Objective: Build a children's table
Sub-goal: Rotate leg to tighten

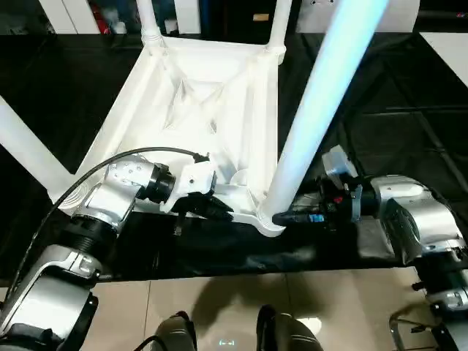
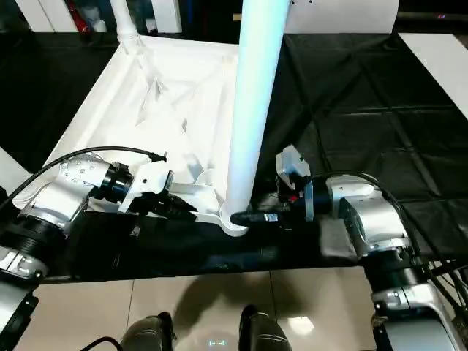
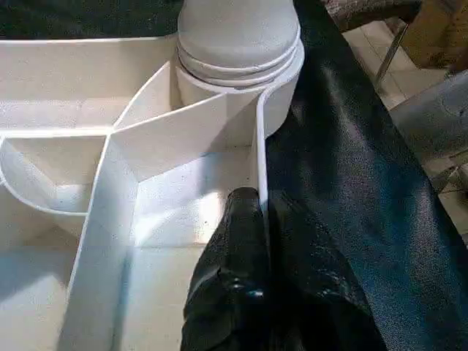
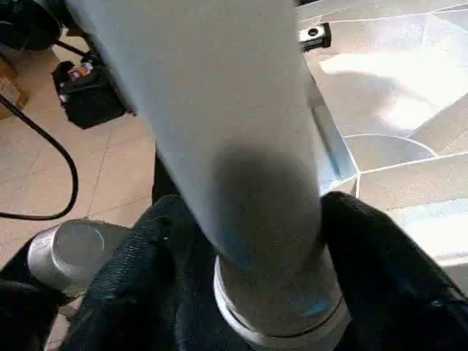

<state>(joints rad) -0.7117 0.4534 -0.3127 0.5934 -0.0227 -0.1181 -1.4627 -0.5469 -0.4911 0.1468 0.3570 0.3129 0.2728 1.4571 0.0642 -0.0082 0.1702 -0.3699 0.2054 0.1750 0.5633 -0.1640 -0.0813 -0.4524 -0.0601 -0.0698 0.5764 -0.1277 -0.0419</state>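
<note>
The right hand (image 2: 248, 218) wraps its fingers around the base of the upright leg (image 2: 256, 95) at the near corner socket, while the closed left hand (image 1: 208, 208) pinches the table top's rim (image 3: 260, 168) just beside it.

Around you, the near leg (image 1: 322, 110) stands between your grippers, blocking any straight crossing. Ribs (image 3: 110, 219) split the tabletop's (image 1: 183, 95) underside into pockets; black cloth (image 1: 395, 95) right lies open.
</note>
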